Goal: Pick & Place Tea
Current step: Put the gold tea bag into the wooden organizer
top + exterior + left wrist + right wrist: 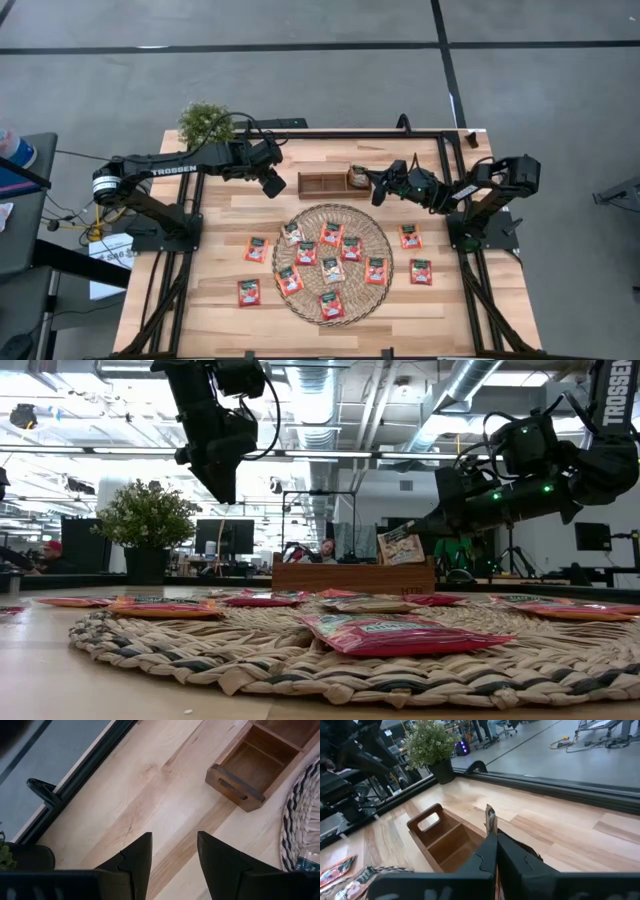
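Several red-orange tea sachets (331,236) lie flat on the round woven mat (375,228), and others lie on the table at its left (256,249) and right (410,237). My right gripper (377,186) is shut on a pale sachet (357,177) over the right end of the brown wooden tray (322,183). In the low view this sachet (400,545) sticks up from behind the tray's front wall. My left gripper (272,183) is open and raised, left of the tray; its wrist view shows its fingers (172,857) apart over bare wood. My right gripper pinches the pale sachet between its two fingers (487,851), which come from the table's right, slanting down. The sachet stands on edge, its free edge (490,817) sticking out past the fingertips. It is partly down in the tray's right end compartment (451,846).
A potted plant (205,122) stands at the table's far left corner. A black frame rail (330,134) runs along the far edge. There is bare wood between the left gripper and the far rail (150,785). The mat fills the table's middle.
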Action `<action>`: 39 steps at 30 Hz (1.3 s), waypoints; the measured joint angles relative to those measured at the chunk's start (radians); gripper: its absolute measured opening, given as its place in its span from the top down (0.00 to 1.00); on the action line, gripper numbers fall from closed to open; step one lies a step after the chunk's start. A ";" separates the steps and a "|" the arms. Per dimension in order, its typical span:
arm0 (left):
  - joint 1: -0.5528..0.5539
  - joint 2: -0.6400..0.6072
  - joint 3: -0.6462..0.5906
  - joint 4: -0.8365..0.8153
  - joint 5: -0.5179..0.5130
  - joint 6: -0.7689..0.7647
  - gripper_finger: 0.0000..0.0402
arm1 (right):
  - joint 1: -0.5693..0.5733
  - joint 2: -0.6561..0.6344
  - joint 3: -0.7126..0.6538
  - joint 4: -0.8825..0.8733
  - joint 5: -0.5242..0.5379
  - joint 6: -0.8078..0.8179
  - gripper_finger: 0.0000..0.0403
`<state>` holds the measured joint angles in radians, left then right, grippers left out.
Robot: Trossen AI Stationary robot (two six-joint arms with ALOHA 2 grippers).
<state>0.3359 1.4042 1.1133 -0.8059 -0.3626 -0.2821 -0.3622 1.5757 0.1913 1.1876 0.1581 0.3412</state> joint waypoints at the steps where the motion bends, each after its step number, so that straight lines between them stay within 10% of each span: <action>1: 0.000 0.000 0.000 0.000 0.000 0.000 0.63 | 0.000 0.000 0.000 -0.006 0.000 0.000 1.00; 26: -0.002 0.000 0.000 0.000 0.000 -0.001 0.63 | -0.013 -0.011 0.001 0.049 0.016 0.026 0.61; 39: -0.035 0.000 0.000 0.000 0.049 -0.053 0.63 | 0.014 -0.393 0.000 -0.150 -0.390 0.023 0.72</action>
<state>0.3007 1.4044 1.1137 -0.8059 -0.3139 -0.3355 -0.3486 1.1826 0.1917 1.0377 -0.2317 0.3641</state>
